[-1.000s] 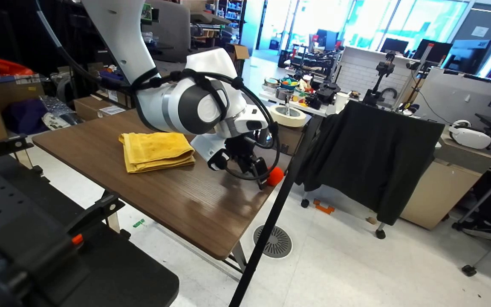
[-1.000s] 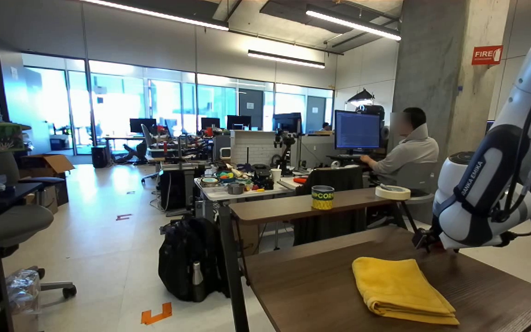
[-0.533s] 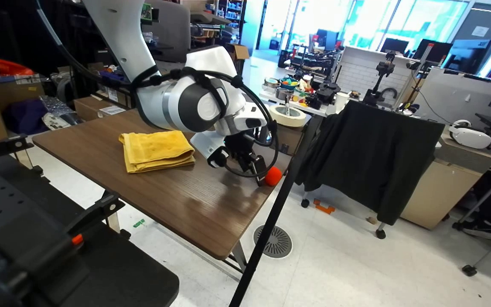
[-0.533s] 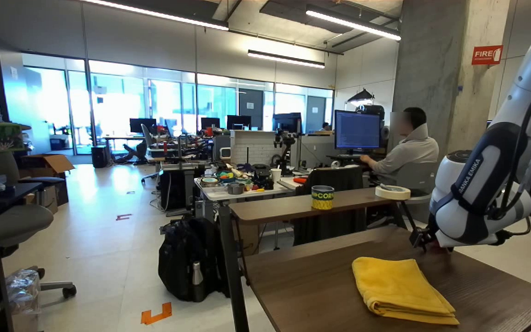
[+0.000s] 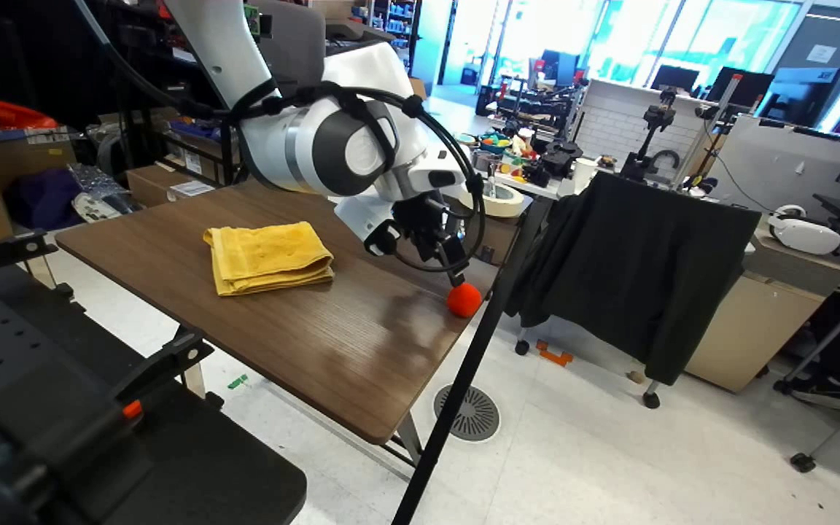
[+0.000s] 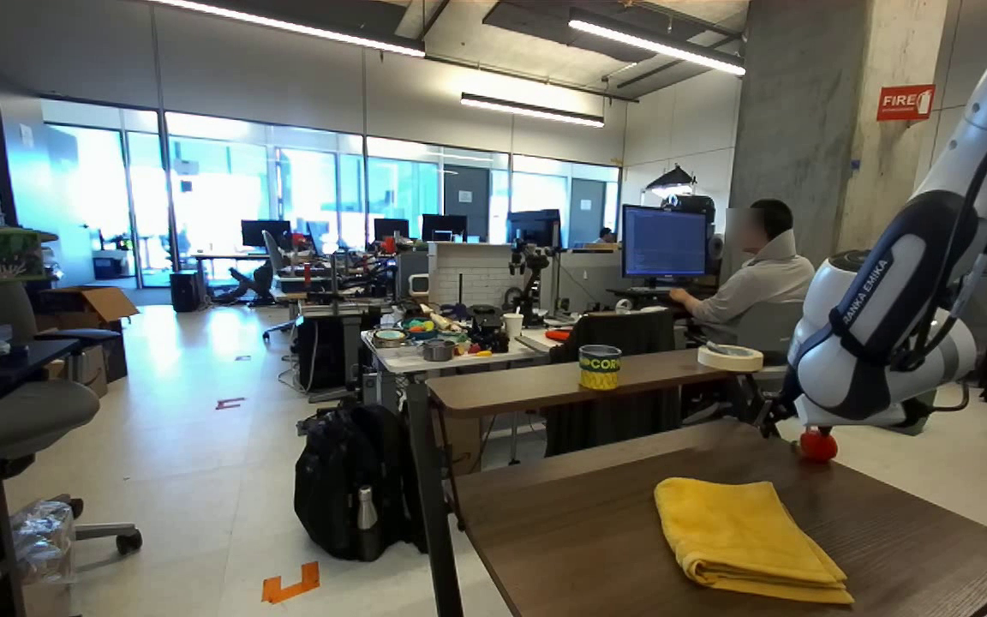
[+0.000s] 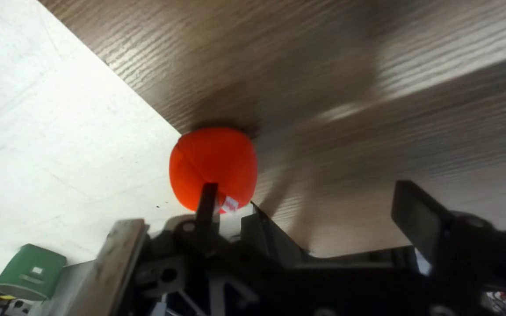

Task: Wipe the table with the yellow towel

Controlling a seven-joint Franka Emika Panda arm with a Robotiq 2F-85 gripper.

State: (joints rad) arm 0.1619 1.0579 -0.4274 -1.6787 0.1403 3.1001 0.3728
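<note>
your gripper (image 7: 307,192) rises, jaws wide, perhaps freed for the yellow towel (image 5: 268,257) at its nine o'clock in an exterior view.

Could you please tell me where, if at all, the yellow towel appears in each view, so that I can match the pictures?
In an exterior view: the towel lies left of centre, about mid-height.
In an exterior view: the towel lies at lower right.
Wrist view: not in it.
Shared landmark, in all three views: the round red object near an edge of the table.
</note>
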